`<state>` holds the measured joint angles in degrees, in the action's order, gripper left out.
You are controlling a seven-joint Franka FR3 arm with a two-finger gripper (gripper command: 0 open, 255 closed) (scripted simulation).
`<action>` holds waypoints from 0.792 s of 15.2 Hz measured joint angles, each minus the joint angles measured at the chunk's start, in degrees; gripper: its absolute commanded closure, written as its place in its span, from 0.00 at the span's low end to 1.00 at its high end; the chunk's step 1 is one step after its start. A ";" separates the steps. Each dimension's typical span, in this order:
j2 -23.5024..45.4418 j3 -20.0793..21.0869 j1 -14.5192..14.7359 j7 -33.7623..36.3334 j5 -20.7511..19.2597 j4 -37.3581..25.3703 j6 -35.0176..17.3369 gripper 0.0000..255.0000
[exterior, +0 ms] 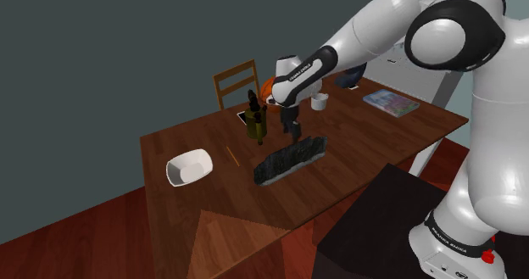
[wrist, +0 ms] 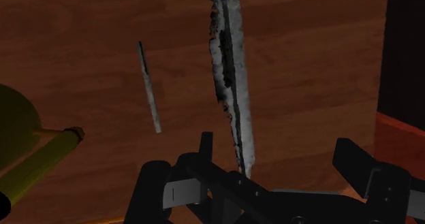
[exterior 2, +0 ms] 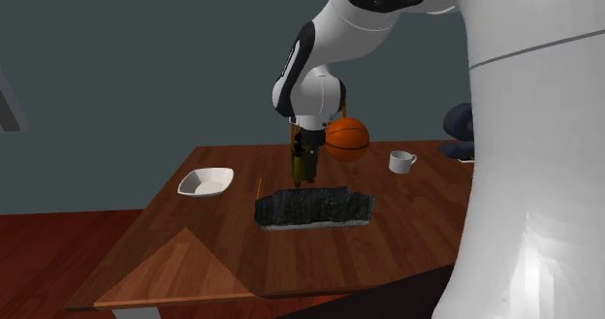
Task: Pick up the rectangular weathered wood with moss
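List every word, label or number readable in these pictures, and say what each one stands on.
Nothing can be read with confidence.
Black band around the arm's base: white lettering, too small to read.
Dark forearm: a line of white lettering, too small to read.
Book on the table: coloured cover, print too blurred to read.

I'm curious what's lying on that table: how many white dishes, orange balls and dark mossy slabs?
White dishes: 2, a shallow white bowl and a small white mug
Orange basketball: 1
Dark rectangular mossy wood slab: 1
Total: 4
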<state>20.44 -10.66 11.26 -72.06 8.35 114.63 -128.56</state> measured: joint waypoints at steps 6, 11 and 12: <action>9.09 2.83 -0.45 -7.39 0.12 -6.03 -0.77 0.00; 12.28 3.36 -0.66 -8.09 0.66 -6.39 -3.48 0.00; 12.81 3.41 -0.74 -8.20 0.75 -6.54 -3.86 0.00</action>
<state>33.25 -7.24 10.52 -80.26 9.09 108.09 -132.42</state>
